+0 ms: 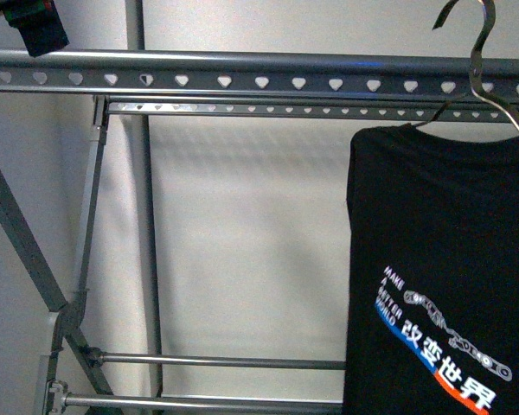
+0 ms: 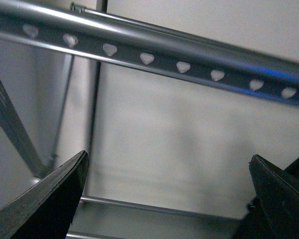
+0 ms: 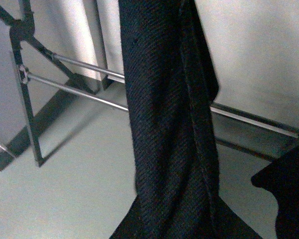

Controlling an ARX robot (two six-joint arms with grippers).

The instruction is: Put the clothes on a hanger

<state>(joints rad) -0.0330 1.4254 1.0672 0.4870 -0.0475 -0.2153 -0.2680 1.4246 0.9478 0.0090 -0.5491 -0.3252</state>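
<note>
The black shirt [image 1: 441,259] hangs on a wire coat hanger [image 1: 477,65] in front of the rack [image 1: 242,73], close before my right fingers, whose grip I cannot tell, and off to the right of my left fingers [image 2: 55,199], spread apart and empty.

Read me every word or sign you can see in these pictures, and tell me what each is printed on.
"MAKE A BETTER WORLD": small white stacked letters on the black T-shirt, blurry but just legible.
"改变世界": larger white characters lower on the same shirt.
Grey rack: no writing, only heart-shaped holes.
Both wrist views: no text to read.
</note>
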